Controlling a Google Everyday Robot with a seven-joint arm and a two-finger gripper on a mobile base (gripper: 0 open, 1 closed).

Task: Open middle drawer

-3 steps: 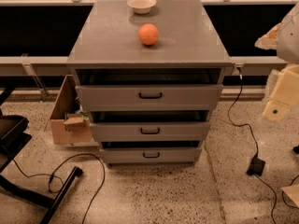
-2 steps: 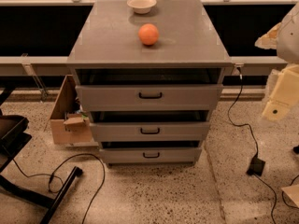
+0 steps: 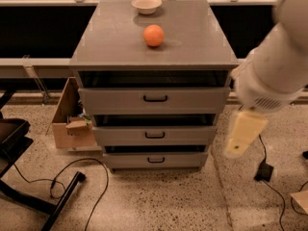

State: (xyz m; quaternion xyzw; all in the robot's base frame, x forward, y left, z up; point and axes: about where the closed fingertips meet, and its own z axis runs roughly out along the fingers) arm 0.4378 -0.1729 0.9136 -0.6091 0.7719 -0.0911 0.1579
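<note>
The grey cabinet [image 3: 120, 42] stands in the middle of the view with three drawers. The middle drawer [image 3: 120, 136] has a plain flat front and a small black bar handle [image 3: 155, 135]. Its front sits in line with the other two drawer fronts. My gripper [image 3: 239, 143], cream coloured, hangs from the big white arm [image 3: 272, 76] just to the right of the cabinet. It is at the height of the middle drawer and apart from the drawer and its handle.
An orange [image 3: 154, 35] and a white bowl [image 3: 146, 5] sit on the cabinet top. A cardboard box [image 3: 67, 124] stands at the cabinet's left. A black chair base [image 3: 29, 196] and cables [image 3: 86, 172] lie on the floor at left. A black power adapter [image 3: 263, 171] lies at right.
My arm has swung left from the right edge toward the cabinet's right side, and the gripper has dropped to middle-drawer height. The drawers have not moved.
</note>
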